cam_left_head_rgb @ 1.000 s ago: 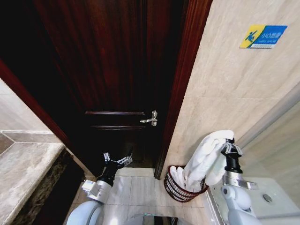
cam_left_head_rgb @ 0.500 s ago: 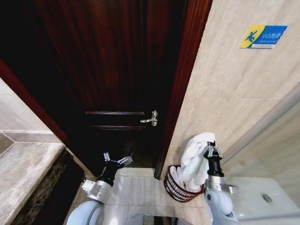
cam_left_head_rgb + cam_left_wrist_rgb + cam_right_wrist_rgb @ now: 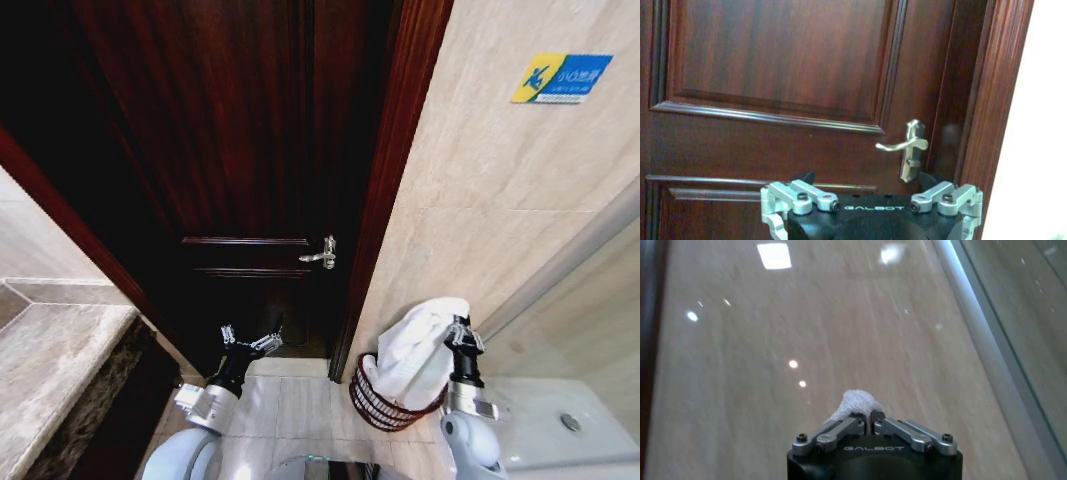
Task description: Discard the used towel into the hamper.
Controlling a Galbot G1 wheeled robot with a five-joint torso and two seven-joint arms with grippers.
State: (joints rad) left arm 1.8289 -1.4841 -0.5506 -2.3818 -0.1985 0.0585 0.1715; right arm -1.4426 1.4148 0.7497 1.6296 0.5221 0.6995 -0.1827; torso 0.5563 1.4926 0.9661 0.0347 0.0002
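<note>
My right gripper (image 3: 461, 331) is clenching the towel (image 3: 415, 350), draping into the hamper (image 3: 372, 399); release remains; left gripper (image 3: 250, 343) idling released

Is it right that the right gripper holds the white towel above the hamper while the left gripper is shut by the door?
Not quite: the left gripper is open, as the left wrist view shows. The right gripper does hold the white towel above the hamper.

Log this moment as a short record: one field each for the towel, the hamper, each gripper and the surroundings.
towel: white towel, upper end pinched, lower end hanging into the hamper
hamper: dark red-brown slatted hamper on the floor by the tiled wall
right gripper: right gripper above the hamper, shut on the towel
left gripper: left gripper open, idle, facing the wooden door
</note>
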